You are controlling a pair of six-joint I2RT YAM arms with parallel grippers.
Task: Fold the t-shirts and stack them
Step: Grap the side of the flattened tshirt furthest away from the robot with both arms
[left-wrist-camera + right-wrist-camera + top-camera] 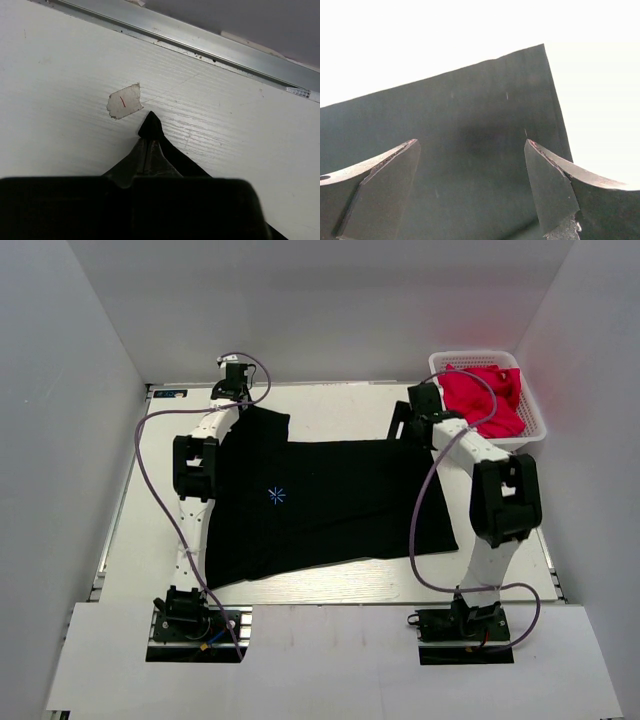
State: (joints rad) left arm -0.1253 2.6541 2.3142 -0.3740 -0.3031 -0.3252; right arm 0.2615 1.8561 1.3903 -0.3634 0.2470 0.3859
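Note:
A black t-shirt (330, 500) with a light-blue starburst print (276, 496) lies spread across the white table. My left gripper (243, 402) is at the shirt's far left corner. In the left wrist view the left gripper (148, 141) is shut on a small peak of the black t-shirt (150, 127), low over the table. My right gripper (405, 430) hovers over the shirt's far right corner. In the right wrist view the right gripper (470, 144) is open, with the t-shirt (470, 115) flat beneath it and nothing between the fingers.
A white basket (537, 427) holding red cloth (485, 395) stands at the far right of the table. A scrap of tape with a red mark (123, 101) sits just ahead of the left gripper. A metal rail (210, 47) runs along the far table edge. White walls enclose the table.

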